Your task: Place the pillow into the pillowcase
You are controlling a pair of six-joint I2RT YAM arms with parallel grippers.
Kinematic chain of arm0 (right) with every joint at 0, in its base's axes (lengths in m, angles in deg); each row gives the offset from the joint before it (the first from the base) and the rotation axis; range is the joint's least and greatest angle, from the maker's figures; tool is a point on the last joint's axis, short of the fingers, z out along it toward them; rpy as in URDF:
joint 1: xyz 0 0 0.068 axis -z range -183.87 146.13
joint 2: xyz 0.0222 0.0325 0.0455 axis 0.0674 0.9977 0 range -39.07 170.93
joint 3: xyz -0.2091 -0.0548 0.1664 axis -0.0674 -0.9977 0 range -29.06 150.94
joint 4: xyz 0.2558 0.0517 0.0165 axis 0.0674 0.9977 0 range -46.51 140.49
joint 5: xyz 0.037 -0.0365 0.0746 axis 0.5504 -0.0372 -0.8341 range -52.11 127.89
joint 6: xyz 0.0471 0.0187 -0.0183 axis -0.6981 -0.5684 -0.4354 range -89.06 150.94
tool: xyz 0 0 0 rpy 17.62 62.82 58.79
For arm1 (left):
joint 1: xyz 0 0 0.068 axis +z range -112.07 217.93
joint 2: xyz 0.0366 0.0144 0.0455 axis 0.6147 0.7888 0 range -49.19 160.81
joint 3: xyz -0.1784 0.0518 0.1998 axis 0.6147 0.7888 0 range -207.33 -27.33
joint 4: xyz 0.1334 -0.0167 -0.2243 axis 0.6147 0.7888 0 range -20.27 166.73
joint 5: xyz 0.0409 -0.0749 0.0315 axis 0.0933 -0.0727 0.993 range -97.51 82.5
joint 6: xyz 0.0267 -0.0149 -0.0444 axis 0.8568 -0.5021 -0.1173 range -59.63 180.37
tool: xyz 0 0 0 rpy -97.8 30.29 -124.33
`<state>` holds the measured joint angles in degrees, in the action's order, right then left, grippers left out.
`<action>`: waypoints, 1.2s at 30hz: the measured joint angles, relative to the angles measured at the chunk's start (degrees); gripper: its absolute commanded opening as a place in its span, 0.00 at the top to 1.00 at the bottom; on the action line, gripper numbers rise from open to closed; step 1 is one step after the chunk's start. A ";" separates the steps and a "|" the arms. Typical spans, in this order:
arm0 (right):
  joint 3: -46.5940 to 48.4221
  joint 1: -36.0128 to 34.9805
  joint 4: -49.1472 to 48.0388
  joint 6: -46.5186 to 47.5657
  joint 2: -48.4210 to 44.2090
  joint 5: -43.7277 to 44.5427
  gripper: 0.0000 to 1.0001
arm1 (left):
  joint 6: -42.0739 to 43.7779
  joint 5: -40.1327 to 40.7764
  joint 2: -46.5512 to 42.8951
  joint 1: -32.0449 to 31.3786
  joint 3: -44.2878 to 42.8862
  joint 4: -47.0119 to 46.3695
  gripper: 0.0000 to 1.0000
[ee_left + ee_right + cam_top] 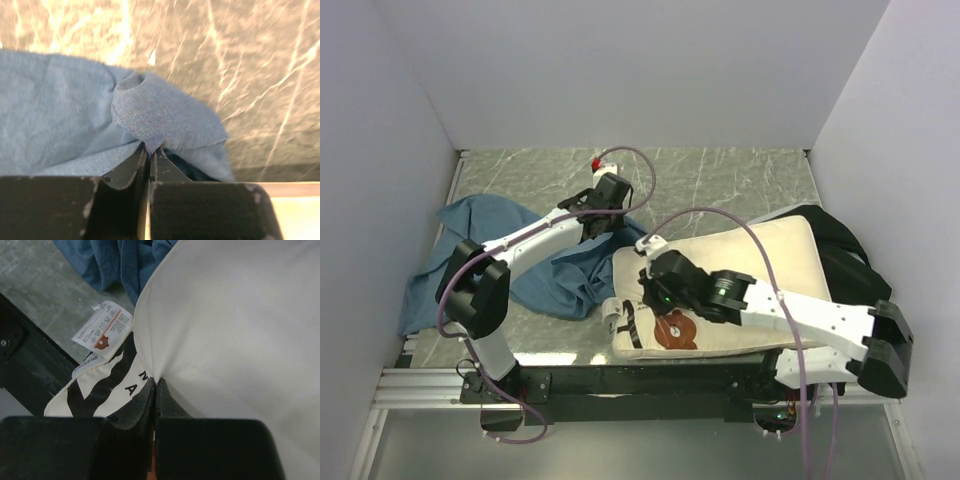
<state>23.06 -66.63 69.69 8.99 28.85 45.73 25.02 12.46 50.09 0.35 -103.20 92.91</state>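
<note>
The cream pillow (740, 262) with a brown bear face lies at the near right of the table, its left end toward the dusty-blue pillowcase (480, 250) crumpled at the left. My right gripper (648, 272) is shut on a pinch of the pillow's cover (225, 315) near its left end, beside its small tag (102, 330). My left gripper (601, 212) is shut on a fold of the pillowcase (160, 112) at the cloth's far right edge, over the marble table (260, 75).
A black fabric bundle (840, 248) lies under and behind the pillow at the right. White walls close the table on three sides. The black frame rail (640, 380) runs along the near edge, also in the right wrist view (30, 370).
</note>
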 measured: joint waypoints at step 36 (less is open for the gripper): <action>13.92 16.79 -10.16 6.14 23.08 -17.64 1.00 | 3.21 -4.07 -3.52 0.63 -3.80 6.21 0.15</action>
<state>36.98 -49.84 59.52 15.13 51.93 28.09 28.23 8.40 46.57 0.98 -107.01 99.11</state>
